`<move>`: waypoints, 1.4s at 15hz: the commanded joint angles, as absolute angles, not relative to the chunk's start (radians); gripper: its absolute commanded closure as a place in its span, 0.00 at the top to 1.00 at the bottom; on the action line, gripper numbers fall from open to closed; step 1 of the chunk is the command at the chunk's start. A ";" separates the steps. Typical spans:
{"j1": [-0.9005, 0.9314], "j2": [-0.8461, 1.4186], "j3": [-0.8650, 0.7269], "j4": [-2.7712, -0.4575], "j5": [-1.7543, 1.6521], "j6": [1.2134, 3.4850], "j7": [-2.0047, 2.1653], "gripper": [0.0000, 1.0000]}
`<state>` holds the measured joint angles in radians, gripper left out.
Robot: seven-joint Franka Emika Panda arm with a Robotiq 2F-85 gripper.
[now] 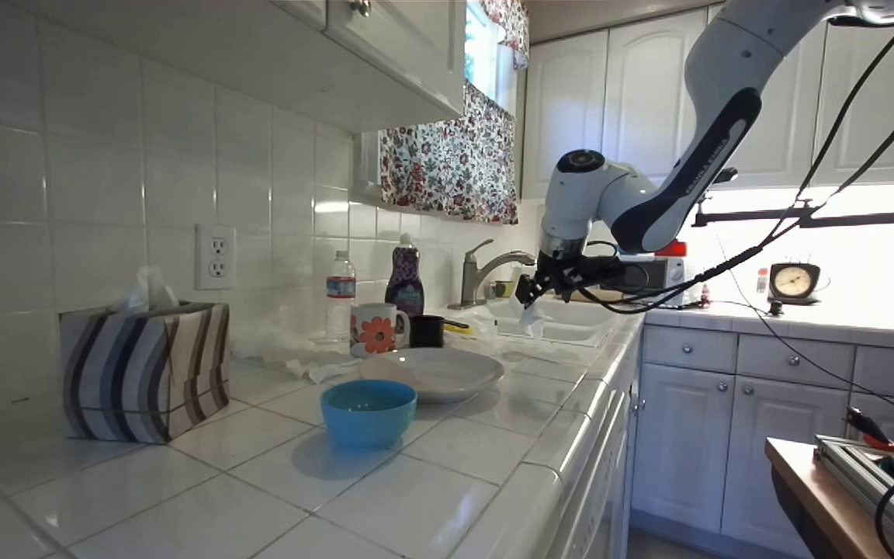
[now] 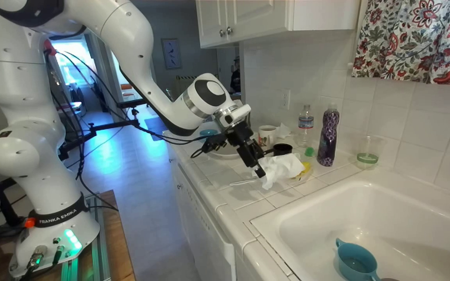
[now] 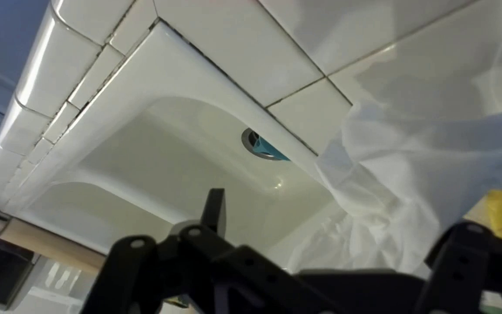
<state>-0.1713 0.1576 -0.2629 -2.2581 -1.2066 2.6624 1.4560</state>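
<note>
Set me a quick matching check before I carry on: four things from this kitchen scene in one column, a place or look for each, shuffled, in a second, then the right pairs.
Things:
1. Tissue box
2. Crumpled white tissue
3. Teal cup
4. Mug

Places and looks:
A. In the sink
B. Bears an orange flower
C. Covered in wavy stripes
D. Right at the gripper

Right pairs: 1-C, 2-D, 3-A, 4-B
</note>
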 commanded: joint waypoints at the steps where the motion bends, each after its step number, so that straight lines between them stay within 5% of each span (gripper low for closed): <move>1: -0.167 0.121 -0.244 -2.255 -1.208 2.573 1.430 1.00; 21: -0.179 0.087 -0.223 -2.249 -1.248 2.590 1.435 1.00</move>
